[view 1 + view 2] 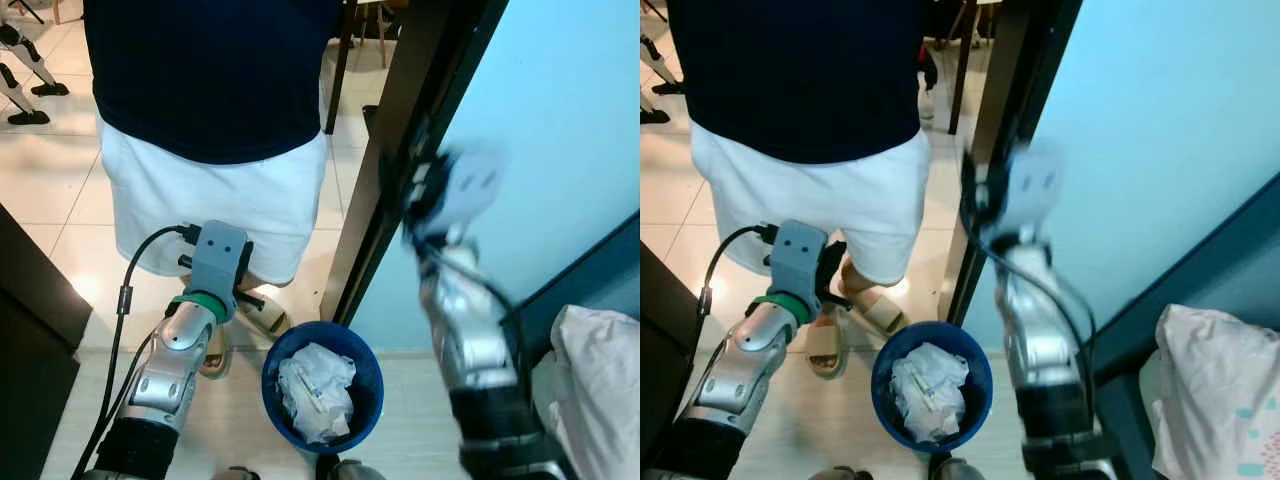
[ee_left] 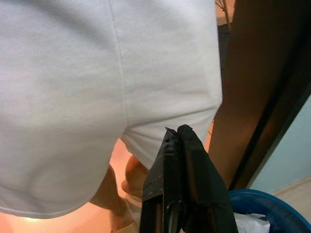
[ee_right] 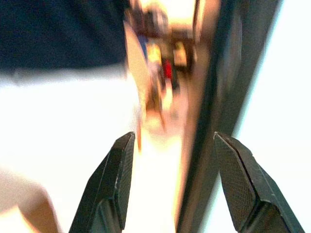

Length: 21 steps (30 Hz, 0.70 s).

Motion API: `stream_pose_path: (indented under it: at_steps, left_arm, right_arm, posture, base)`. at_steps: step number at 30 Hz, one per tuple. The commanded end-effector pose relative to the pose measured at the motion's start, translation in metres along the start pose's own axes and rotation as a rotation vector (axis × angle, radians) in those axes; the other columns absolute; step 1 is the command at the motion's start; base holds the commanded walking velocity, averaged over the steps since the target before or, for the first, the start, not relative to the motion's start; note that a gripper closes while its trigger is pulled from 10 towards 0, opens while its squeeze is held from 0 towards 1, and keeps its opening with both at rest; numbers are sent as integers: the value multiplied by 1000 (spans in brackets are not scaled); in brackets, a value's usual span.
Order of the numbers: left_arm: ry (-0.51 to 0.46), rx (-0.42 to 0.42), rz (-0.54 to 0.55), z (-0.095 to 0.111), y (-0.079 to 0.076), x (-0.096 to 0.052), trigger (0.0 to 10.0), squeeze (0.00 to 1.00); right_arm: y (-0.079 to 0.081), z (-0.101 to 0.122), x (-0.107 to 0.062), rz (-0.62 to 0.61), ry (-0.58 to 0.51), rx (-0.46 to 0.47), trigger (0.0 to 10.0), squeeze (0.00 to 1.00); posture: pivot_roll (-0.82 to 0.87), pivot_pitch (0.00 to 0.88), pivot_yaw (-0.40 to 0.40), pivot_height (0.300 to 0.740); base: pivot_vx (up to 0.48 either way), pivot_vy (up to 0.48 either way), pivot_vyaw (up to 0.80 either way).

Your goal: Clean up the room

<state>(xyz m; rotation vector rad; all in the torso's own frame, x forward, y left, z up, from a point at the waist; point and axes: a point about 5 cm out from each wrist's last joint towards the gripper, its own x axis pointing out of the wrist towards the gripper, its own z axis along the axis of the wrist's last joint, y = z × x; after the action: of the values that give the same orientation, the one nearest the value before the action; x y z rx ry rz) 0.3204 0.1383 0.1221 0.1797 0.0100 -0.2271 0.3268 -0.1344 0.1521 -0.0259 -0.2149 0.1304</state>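
A round blue bin [image 1: 368, 372] stands on the tiled floor just ahead of me, holding crumpled white paper [image 1: 316, 390]. My left gripper [image 2: 178, 130] is shut with nothing between its fingers; it hovers left of the bin, close to the white shorts [image 1: 210, 200] of a person standing right in front of me. In the left wrist view the bin's rim [image 2: 272, 206] shows beside the fingers. My right arm is raised and blurred near the dark door frame [image 1: 395, 160], above and right of the bin. Its gripper [image 3: 174, 137] is open and holds nothing.
The person in a dark top and sandals [image 1: 264, 318] stands very close, behind the bin. A light blue wall [image 1: 560, 120] lies on the right, with a white pillow [image 1: 600, 370] low at the right. Dark furniture [image 1: 30, 330] borders the left. Another robot's feet [image 1: 25, 75] stand far left.
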Motion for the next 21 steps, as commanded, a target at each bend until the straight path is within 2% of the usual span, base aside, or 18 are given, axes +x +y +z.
stream_pose_path:
  at_steps: [1,4,8,13,21]
  left_arm:
    - [37,6,-5,-10,-3,-2,10000,0]
    - [37,3,-5,-11,-4,-1,10000,0]
    - [48,1,2,-14,-5,-2,10000,0]
    - [58,-9,27,-17,-3,-5,10000,0]
    - [47,-17,45,-15,-2,-6,10000,0]
  right_arm:
    - [-3,-14,-7,-3,41,-22,10000,0]
    - [-5,-30,-17,-4,109,-33,10000,0]
    - [-6,-37,-23,-8,143,-31,10000,0]
    - [0,-34,-19,21,126,-22,10000,0]
    - [1,-33,-14,29,112,-26,10000,0]
  posture:
    - [3,74,27,726]
    - [-2,78,29,726]
    - [-1,85,26,726]
    - [5,87,15,726]
    - [13,92,12,726]
  base:
    - [0,0,0]
    - [0,0,0]
    - [0,0,0]
    - [0,0,0]
    - [0,0,0]
